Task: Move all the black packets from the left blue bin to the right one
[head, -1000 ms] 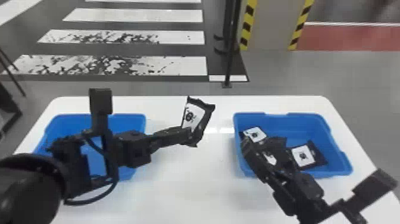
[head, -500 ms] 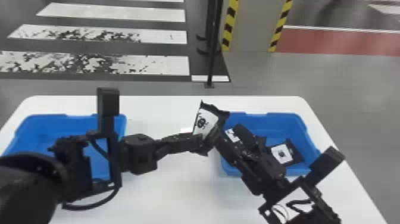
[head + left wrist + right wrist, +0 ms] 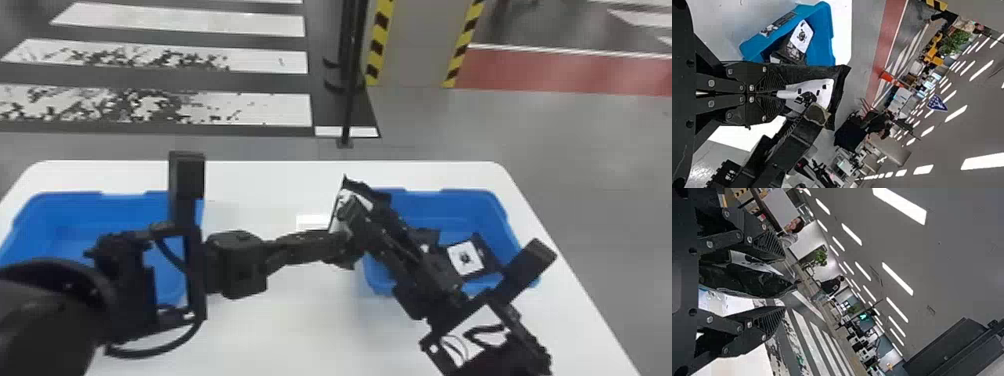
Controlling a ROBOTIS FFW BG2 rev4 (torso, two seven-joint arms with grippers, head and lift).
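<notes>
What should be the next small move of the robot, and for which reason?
I would judge that the right gripper should now close gently on the black packet: its fingers stand open on either side of the packet, while the left gripper is shut on it, so a handover seems likely.

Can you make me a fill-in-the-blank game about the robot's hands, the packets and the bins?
1. The left hand pinches a packet whose label is coloured ____.
2. The right hand isn't shut; it is ____.
3. Other packets lie in the ____ bin.
4. The left bin is coloured ____.

Missing words: white; open; right; blue.
</notes>
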